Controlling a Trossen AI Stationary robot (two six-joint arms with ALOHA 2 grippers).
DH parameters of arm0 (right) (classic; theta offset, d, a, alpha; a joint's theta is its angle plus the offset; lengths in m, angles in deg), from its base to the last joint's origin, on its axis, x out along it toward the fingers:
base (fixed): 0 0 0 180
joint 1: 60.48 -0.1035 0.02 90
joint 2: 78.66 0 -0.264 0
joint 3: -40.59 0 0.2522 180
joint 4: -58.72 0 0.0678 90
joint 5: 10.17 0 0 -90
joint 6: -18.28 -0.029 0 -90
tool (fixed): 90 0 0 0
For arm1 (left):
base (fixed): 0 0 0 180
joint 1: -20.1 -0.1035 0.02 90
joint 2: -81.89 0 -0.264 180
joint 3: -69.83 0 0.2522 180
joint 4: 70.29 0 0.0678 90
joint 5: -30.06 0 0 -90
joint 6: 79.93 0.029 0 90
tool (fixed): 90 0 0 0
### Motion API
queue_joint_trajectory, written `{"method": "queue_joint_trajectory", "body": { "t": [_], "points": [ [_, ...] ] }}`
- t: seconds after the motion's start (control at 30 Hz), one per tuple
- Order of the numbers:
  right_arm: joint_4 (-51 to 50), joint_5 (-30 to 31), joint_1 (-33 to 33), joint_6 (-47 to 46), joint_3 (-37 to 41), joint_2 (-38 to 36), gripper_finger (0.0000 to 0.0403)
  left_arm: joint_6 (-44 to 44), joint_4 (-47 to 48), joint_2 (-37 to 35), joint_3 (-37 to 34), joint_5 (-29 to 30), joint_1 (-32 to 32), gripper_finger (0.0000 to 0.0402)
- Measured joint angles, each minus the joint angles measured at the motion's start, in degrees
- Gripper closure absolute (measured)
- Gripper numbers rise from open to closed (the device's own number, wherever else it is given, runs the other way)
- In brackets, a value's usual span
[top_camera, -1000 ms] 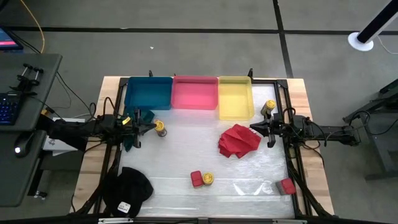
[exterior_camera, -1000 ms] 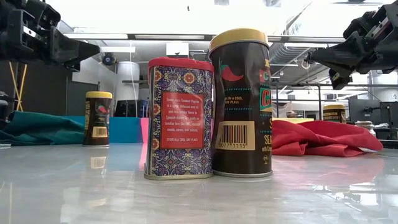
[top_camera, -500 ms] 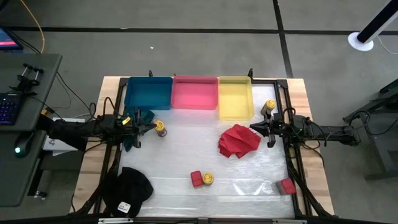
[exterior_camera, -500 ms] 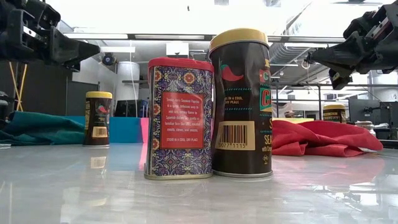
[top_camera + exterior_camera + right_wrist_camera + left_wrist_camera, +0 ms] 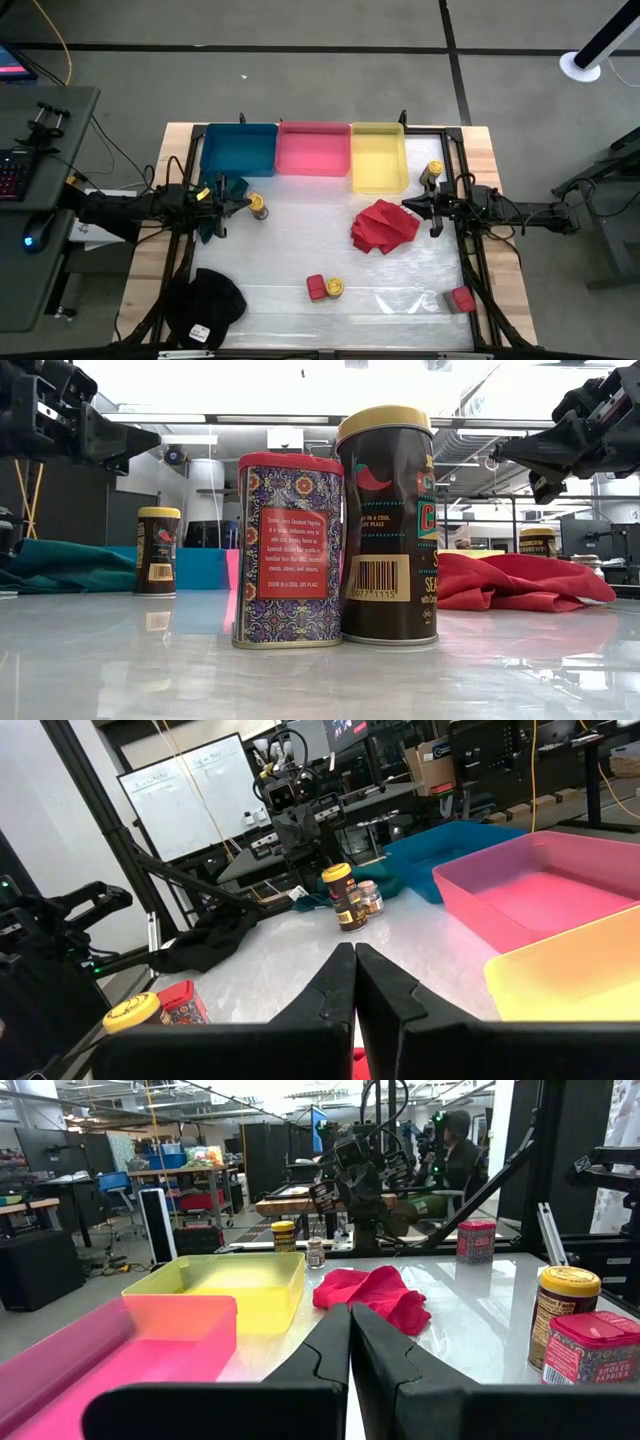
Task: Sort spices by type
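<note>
A red patterned tin [image 5: 316, 288] and a yellow-lidded jar [image 5: 335, 288] stand side by side on their bases near the table's near edge, large in the low view as tin [image 5: 290, 550] and jar [image 5: 388, 525]. Another yellow-lidded jar [image 5: 257, 205] stands just right of my left gripper [image 5: 236, 203], with a small pale jar [image 5: 370, 897] beside it. A third yellow-lidded jar [image 5: 433, 172] stands far right, behind my right gripper [image 5: 408, 207]. A second red tin [image 5: 461, 299] sits near the right corner. Both grippers hover shut above the table and hold nothing.
Blue bin [image 5: 238, 150], pink bin [image 5: 314, 148] and yellow bin [image 5: 379, 155] line the far edge. A crumpled red cloth [image 5: 385, 225] lies left of the right gripper. A teal cloth [image 5: 213, 205] lies under the left arm, and a black cap [image 5: 205, 303] lies at the near left corner.
</note>
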Motion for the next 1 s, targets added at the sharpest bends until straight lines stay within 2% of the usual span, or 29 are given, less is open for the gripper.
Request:
{"method": "queue_joint_trajectory", "body": {
  "t": [0.33,0.37,0.47,0.53,0.7,0.77,0.83,1.0],
  "points": [
    [0.0,0.0,0.0,0.0,0.0,0.0,0.0402,0.3,0.0,0.0,0.0,0.0,0.0,0.0401],
    [0.0,0.0,0.0,0.0,0.0,0.0,0.0402,3.4,0.0,0.0,0.0,0.1,0.0,0.0401],
    [0.0,0.0,0.0,0.0,0.0,0.0,0.0402,22.3,-0.3,0.0,0.0,0.9,-0.3,0.0401],
    [0.0,0.0,0.0,0.0,0.0,0.0,0.0402,31.4,-0.3,0.0,0.0,0.8,-0.3,0.0401],
    [0.0,0.0,0.0,0.0,0.0,0.0,0.0402,43.6,-1.5,0.0,0.0,-1.0,-0.3,0.0401],
    [0.0,0.0,0.0,0.0,0.0,0.0,0.0402,43.1,-2.8,0.2,0.0,-2.2,-0.2,0.0401],
    [0.0,0.0,0.0,0.0,0.0,0.0,0.0402,38.3,-6.6,0.6,0.0,-2.4,-0.2,0.0401],
    [0.0,0.0,0.0,0.0,0.0,0.0,0.0402,14.1,-19.7,1.5,0.0,-1.2,-0.2,0.0401]
  ]
}}
